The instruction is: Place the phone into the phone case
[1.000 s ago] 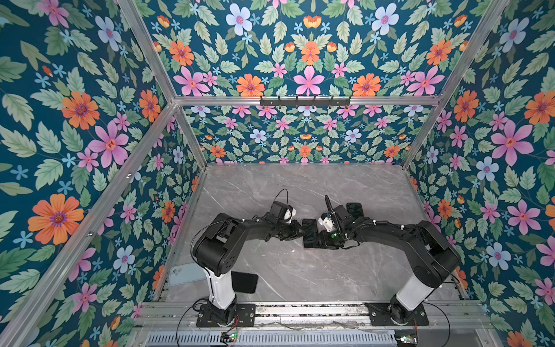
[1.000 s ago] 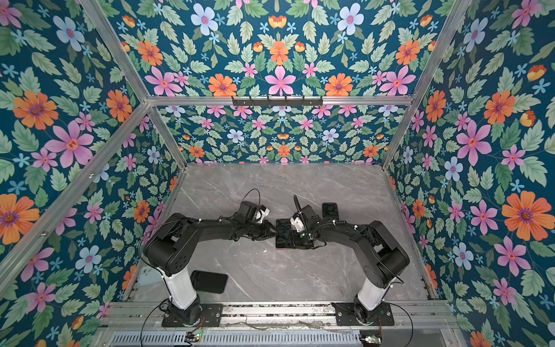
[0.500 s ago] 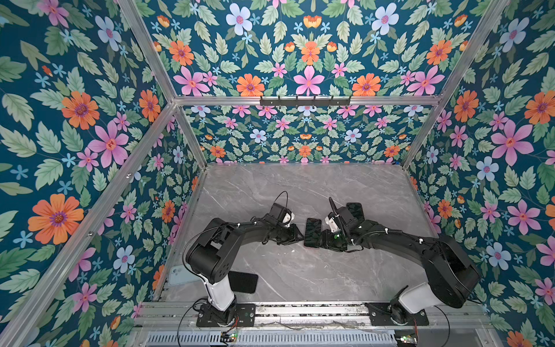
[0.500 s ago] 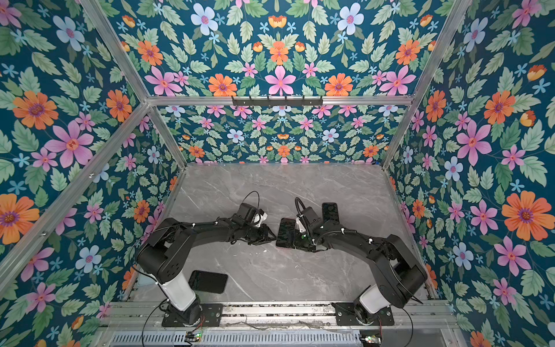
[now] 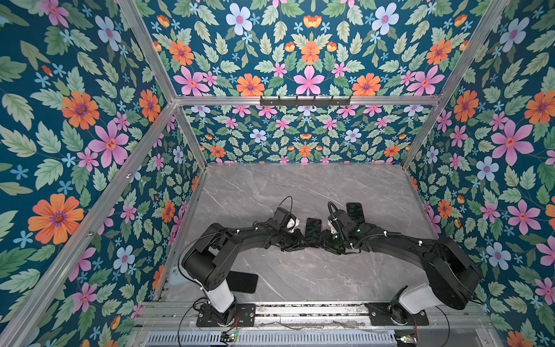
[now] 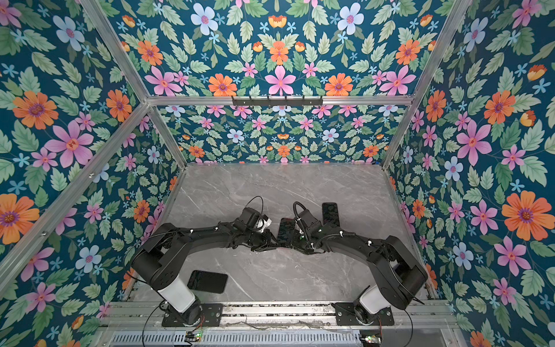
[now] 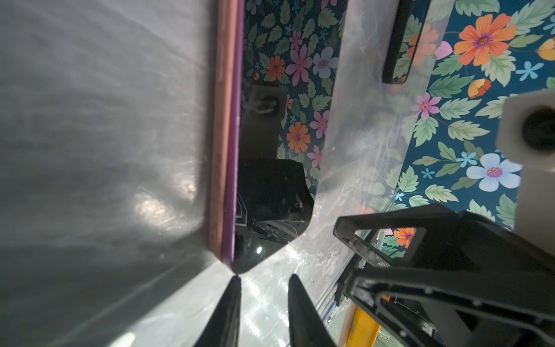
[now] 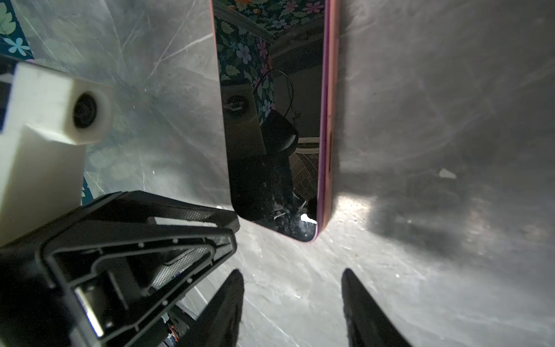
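The phone [image 5: 313, 231] lies screen-up on the desk [image 5: 300, 186], seemingly seated in its pink phone case [image 7: 220, 120] — so left fingers [image 7: 231, 312], narrowly parted, and right fingers [image 8: 225, 309], wider, flank its near end empty, probably checking the fit.

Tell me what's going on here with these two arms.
The left gripper and right gripper are both at the near end of a phone lying screen-up on the grey table. Both are open, and neither grips it. The phone appears to sit in a pink case.
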{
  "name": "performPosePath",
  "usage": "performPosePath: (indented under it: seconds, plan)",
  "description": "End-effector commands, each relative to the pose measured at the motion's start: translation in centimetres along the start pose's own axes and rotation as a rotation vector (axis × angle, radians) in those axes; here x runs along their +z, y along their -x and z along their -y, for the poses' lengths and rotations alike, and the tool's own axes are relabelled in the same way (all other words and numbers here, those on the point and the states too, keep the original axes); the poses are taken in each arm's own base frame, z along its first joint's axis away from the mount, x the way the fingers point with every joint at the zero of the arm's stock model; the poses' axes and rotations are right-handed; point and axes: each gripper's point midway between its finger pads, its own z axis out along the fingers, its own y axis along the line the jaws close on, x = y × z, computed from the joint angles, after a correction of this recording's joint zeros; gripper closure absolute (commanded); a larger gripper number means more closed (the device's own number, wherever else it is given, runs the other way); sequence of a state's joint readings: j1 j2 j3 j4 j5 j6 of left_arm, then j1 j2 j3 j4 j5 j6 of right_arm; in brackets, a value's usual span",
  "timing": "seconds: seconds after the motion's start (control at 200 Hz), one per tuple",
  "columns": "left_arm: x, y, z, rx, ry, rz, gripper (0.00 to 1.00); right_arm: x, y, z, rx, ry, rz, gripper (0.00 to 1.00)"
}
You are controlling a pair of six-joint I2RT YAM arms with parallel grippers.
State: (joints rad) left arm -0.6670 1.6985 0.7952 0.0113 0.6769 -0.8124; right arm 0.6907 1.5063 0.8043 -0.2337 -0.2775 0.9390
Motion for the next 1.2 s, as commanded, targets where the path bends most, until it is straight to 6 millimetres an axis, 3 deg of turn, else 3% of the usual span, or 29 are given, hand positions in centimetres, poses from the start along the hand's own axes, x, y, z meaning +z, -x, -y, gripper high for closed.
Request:
performPosePath:
  seconds: [0.0, 0.115, 0.625, 0.815, 1.195]
  plan:
    - [0.1, 0.0, -0.6, -0.011, 0.037, -0.010, 0.73, 0.0, 0.3, 0.1, 0.007, -0.013, 0.015, 0.46]
    - [0.2, 0.3, -0.7, -0.007, 0.051, -0.007, 0.78, 0.3, 0.4, -0.1, -0.005, -0.015, 0.003, 0.46]
    - [0.2, 1.0, -1.9, 0.009, 0.141, 0.003, 0.78, 1.3, 0.3, -0.1, -0.007, -0.006, -0.035, 0.45]
    - [0.5, 1.2, -2.1, 0.012, 0.143, 0.000, 0.86, 1.6, 0.3, 0.1, -0.007, -0.008, -0.041, 0.45]
    - [1.1, 0.9, -3.1, 0.009, 0.165, -0.014, 0.92, 2.6, 0.2, 0.0, -0.011, 0.003, -0.057, 0.48]
